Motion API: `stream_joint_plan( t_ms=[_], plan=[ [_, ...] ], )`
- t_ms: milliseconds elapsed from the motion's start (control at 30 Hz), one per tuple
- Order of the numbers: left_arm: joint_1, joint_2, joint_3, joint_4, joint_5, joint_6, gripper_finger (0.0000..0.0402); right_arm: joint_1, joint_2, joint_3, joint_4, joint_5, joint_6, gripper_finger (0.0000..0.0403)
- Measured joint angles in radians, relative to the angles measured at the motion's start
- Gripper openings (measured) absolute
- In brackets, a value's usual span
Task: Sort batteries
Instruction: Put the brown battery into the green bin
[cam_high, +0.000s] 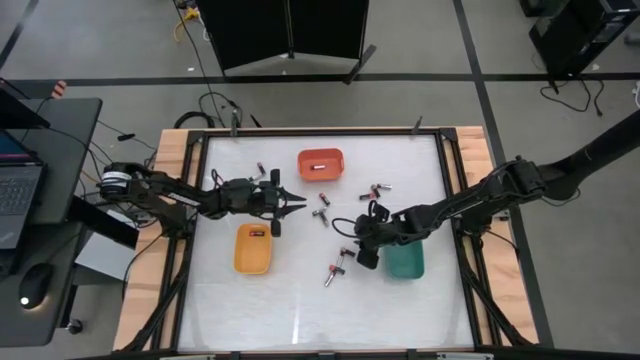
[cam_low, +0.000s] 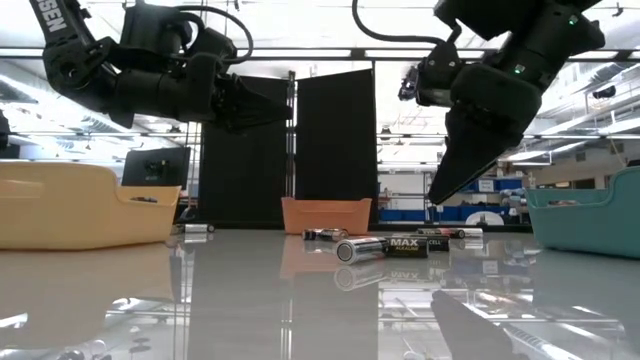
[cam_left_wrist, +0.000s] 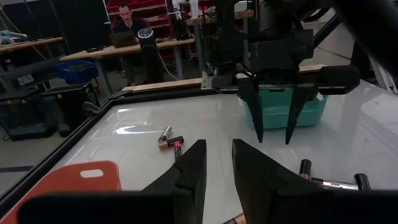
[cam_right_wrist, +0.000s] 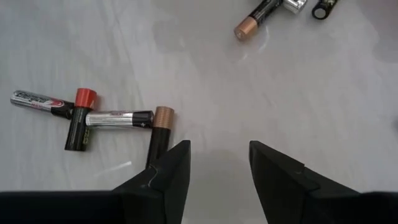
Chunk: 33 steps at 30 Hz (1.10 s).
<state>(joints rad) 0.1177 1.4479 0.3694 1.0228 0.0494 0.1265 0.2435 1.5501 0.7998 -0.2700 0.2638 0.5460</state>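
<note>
The batteries (cam_high: 336, 266) lie scattered over the white worktop (cam_high: 300, 310): a small cluster just beneath and beside the right pincer (cam_high: 350, 252), another few (cam_high: 322, 213) between the two pincers, three beyond the right pincer toward the far edge, and some (cam_high: 262, 171) near the far edge behind the left pincer. In the right wrist view four batteries (cam_right_wrist: 93, 119) lie touching one another just ahead of one open finger (cam_right_wrist: 168, 174), with nothing between the fingers, and more batteries (cam_right_wrist: 261, 14) lie farther off. The right pincer hangs open above the worktop, tips pointing down, right beside the green tray (cam_high: 404, 262). The left pincer (cam_high: 300, 207) hovers over the worktop with its fingers slightly parted and empty, pointing across toward the right pincer; the yellow tray (cam_high: 252, 249), which holds a battery (cam_high: 257, 233), sits just beside it on the near side, and the orange tray (cam_high: 320, 164), with a light item inside, sits beyond it toward the far edge. In the left wrist view a person (cam_left_wrist: 127, 23) sits at a table in the room behind.
</note>
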Motion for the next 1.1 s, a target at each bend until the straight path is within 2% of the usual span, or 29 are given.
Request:
stream_joint_plan(
  t_ms=[300, 400, 500, 633, 700, 767, 1000, 1100],
  plan=[
    [0.0, 0.0, 0.0, -0.006, 0.0, 0.0, 0.0083, -0.004, 0.003, 0.0, 0.005, 0.026, -0.048, 0.0172],
    [0.001, 0.0, 0.0, -0.003, -0.016, 0.004, 0.0083, -0.005, 0.003, 0.0, 0.005, 0.023, -0.049, 0.0158],
    [0.001, 0.0, 0.0, -0.004, -0.019, 0.001, 0.0083, -0.005, 0.003, 0.0, 0.007, 0.006, -0.045, 0.0114],
    [0.001, 0.0, 0.0, -0.004, -0.019, 0.0, 0.0083, -0.005, 0.003, 0.0, 0.023, -0.028, -0.048, 0.0026],
    [0.001, 0.0, 0.0, -0.005, -0.019, 0.0, 0.0083, -0.005, 0.003, 0.0, 0.043, -0.054, -0.049, 0.0011],
    [0.001, 0.0, 0.0, -0.007, -0.019, 0.0, 0.0083, -0.005, 0.003, 0.0, 0.07, -0.074, -0.044, 0.0025],
    [0.001, 0.0, 0.0, -0.011, -0.019, 0.0, 0.0083, 0.006, 0.003, 0.0, 0.09, -0.083, 0.009, 0.0137],
    [0.001, 0.0, 0.0, -0.012, -0.019, 0.0, 0.0083, 0.017, 0.003, 0.0, 0.102, -0.083, 0.018, 0.016]
  ],
)
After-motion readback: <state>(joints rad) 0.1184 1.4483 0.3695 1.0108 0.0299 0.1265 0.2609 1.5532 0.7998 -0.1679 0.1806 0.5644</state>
